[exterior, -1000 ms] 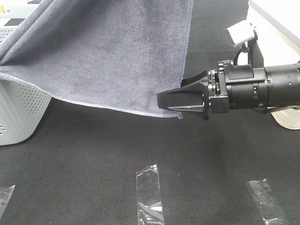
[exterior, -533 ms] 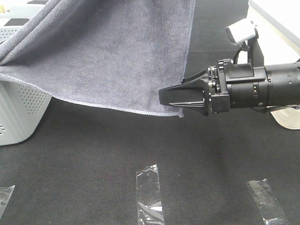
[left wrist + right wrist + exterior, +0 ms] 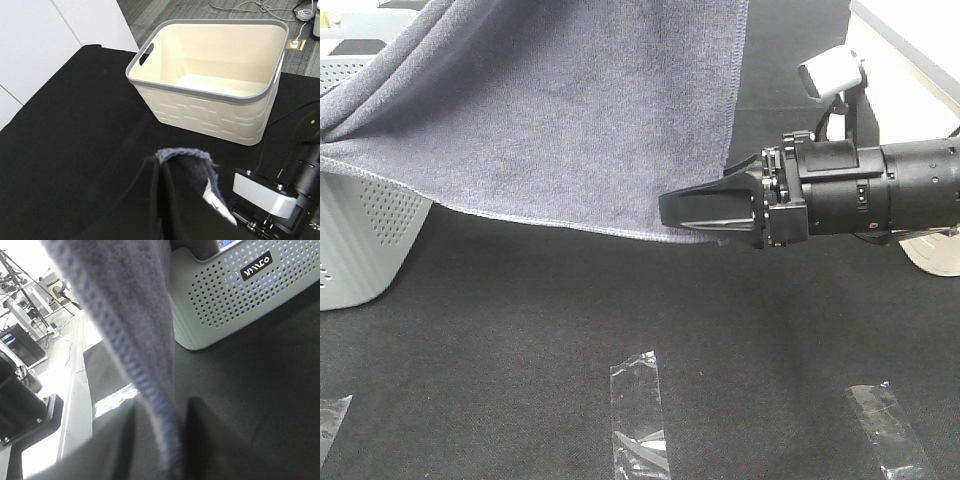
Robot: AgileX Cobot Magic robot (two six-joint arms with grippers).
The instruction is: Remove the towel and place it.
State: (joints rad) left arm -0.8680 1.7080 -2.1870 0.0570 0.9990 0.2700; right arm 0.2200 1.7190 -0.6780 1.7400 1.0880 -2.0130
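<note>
Shows the towel (image 3: pixel 570 120) hanging spread above the black tabletop (image 3: pixel 520 330), its left part lying across the rim of the grey perforated basket (image 3: pixel 360 240). Finds the right gripper (image 3: pixel 670 212) with jaws all but closed on the lower corner, the stitched hem running between them in the right wrist view. Finds the left gripper (image 3: pixel 175 195) seemingly clamped on a bunched fold, with a cream basket (image 3: pixel 215 75) beyond. Risks a slip from so shallow a corner pinch, or a snag on the grey basket's rim that drags the basket along in a sideways pull. Runs the bottom hem from that basket slightly down toward the right jaws, the side hem climbing steeply out of frame. Puts the long axis probably along that climb, though unconfirmed with so much cropped.
</note>
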